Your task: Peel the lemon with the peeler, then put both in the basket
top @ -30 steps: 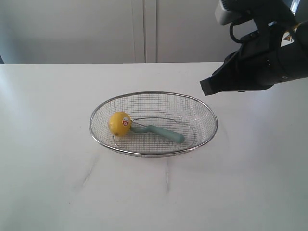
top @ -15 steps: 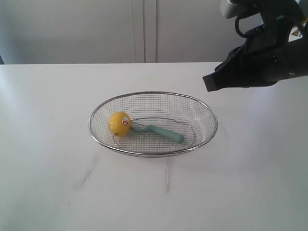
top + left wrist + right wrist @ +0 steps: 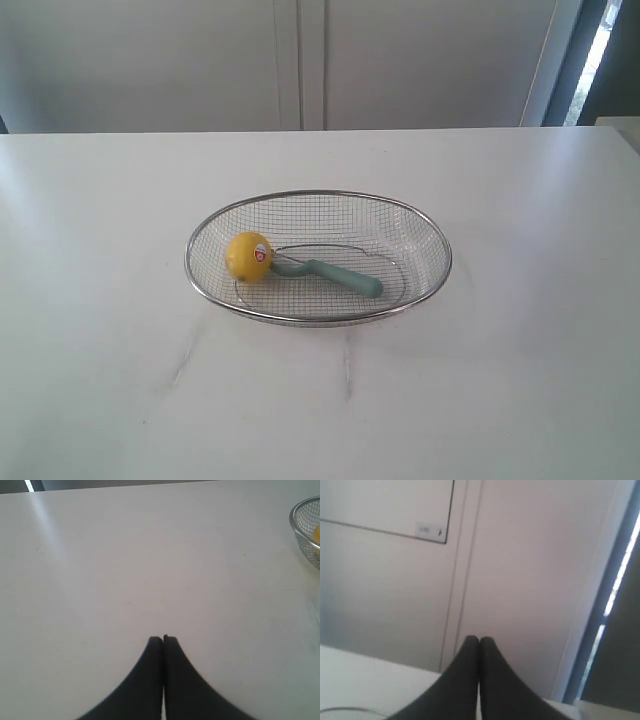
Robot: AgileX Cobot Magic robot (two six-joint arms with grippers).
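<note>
Your lemon (image 3: 248, 256) and peeler (image 3: 335, 273) lie touching inside the basket (image 3: 320, 195), so the placing step looks done. Left claw (image 3: 163, 639) and right claw (image 3: 479, 639) are both pinched closed and empty. Next, you likely just park.

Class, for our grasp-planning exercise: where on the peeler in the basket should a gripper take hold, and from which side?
Probably take the peeler by the middle of its handle, coming straight down with the jaws across its width. It lies flat and free there; the head sits against the lemon, and the basket wall blocks a sideways approach.
</note>
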